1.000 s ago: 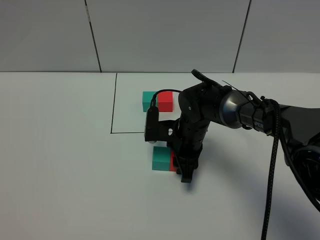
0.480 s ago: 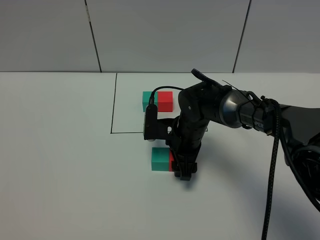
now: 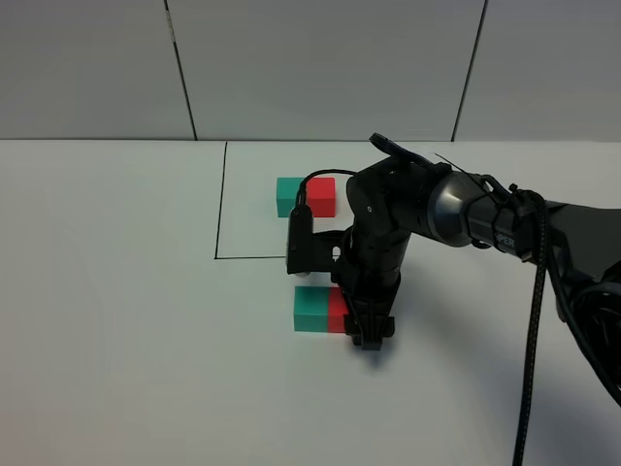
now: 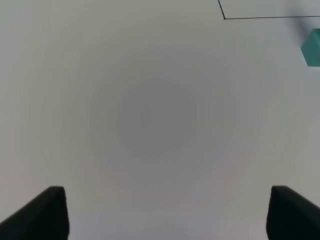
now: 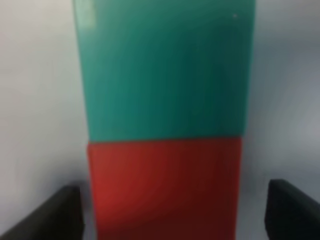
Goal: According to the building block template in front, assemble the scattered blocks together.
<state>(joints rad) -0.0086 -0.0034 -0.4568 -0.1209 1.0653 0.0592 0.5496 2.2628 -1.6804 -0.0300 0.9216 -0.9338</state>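
Right gripper (image 3: pixel 368 335) is low over the white worktop (image 3: pixel 116 340), a little right of centre, at the right-hand end of the scattered blocks. Its jaws are spread: in the right wrist view the two tips sit clear of the red cube (image 5: pixel 162 187) on either side, with pale worktop showing in both gaps. The red cube (image 3: pixel 337 312) touches the teal-green cube (image 3: pixel 311 309) face to face, teal toward the left edge, red toward the right; the two form one short bar. The joint line appears flush, though the wrist picture is soft.

The building block template (image 3: pixel 306 196) lies toward the far edge, inside the drawn black rectangle (image 3: pixel 220 204), teal left and red right. The assembled pair sits just outside the rectangle's near line.

Left gripper (image 4: pixel 165 212) hangs above bare worktop, jaws wide apart, nothing between them. Part of a teal cube (image 4: pixel 312 47) shows at that frame's margin.
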